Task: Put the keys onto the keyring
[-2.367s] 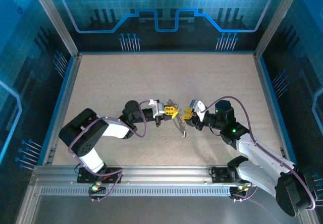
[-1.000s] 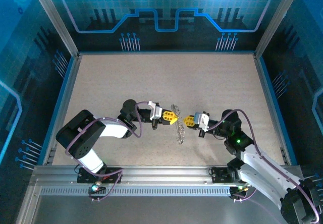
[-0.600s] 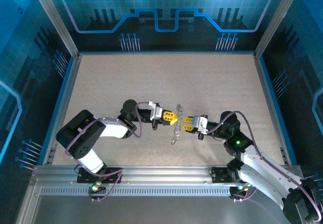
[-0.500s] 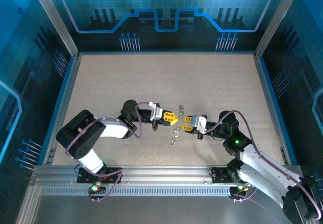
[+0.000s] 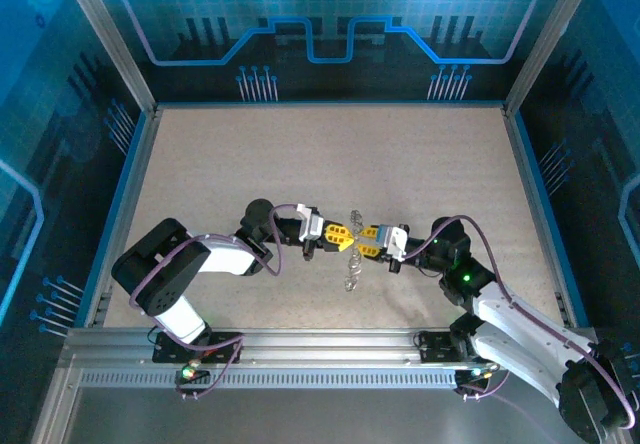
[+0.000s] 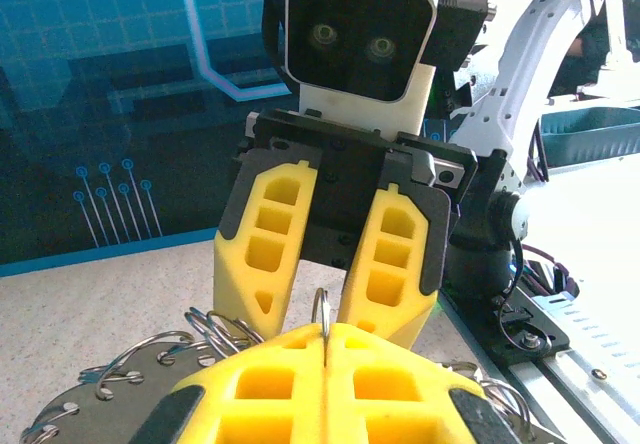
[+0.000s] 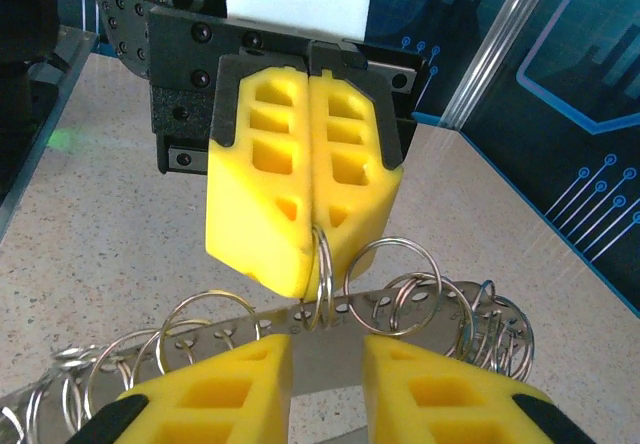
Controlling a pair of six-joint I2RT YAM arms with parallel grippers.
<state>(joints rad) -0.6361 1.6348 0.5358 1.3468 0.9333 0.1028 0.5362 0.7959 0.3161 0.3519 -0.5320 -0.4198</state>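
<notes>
Scooting in close and easing its jaws together, the right gripper (image 7: 328,359) now straddles the keyring (image 5: 349,264) dangling above the table (image 5: 250,164) while the left gripper (image 7: 312,249) pinches it tight, so looks like a regrip's coming.

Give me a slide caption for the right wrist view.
Left pincer shut on one keyring of a ring-laden metal strip; right pincer open, facing it.

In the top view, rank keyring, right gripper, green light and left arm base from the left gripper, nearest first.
1. keyring, held by left gripper
2. right gripper, just right
3. green light, farther right
4. left arm base, near-left edge
</notes>
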